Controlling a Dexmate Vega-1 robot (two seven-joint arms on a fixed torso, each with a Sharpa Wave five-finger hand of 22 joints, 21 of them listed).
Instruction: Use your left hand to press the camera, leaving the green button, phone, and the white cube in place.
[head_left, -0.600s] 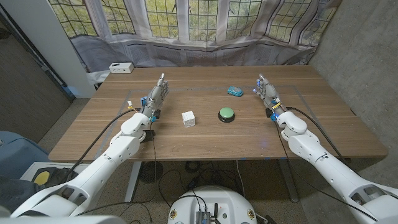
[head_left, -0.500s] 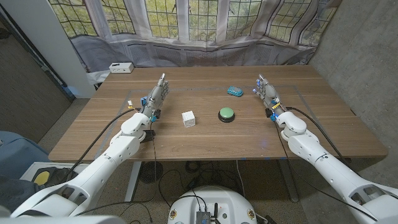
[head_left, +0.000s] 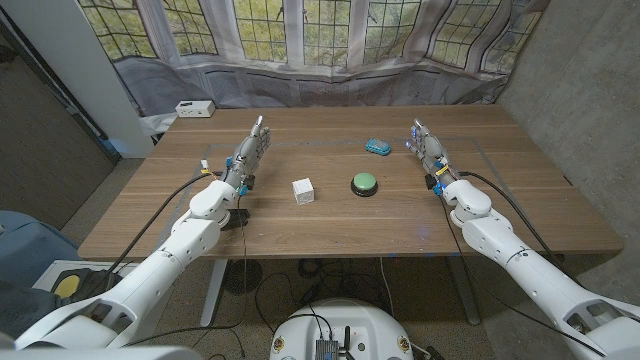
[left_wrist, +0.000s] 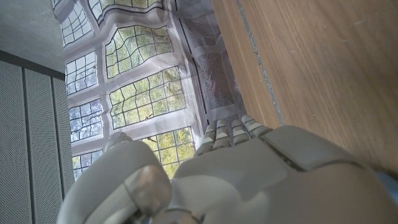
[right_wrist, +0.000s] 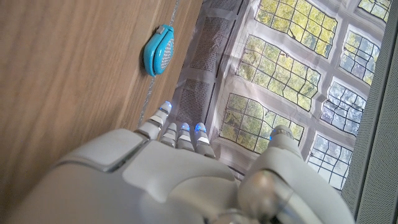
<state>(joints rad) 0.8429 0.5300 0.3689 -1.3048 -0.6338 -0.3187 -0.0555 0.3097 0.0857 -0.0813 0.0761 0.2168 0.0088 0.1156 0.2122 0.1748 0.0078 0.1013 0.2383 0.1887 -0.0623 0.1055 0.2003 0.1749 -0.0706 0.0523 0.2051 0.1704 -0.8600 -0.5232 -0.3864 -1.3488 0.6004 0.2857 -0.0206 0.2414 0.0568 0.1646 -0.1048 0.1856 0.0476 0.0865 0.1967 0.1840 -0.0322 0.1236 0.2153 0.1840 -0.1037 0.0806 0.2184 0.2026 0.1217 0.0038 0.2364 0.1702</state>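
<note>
Head view: my left hand (head_left: 248, 157) empty, fingers straight, left of cube (head_left: 303, 190) | camera (head_left: 378, 147) lies beyond button (head_left: 365, 184), untouched | right hand (head_left: 430, 150) empty, parked right of button, so out of the way

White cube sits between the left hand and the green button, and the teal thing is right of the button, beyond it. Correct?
Nearly. The white cube does sit between the left hand and the green button, but the head view shows the teal object beyond the button, only slightly right of it.
</note>
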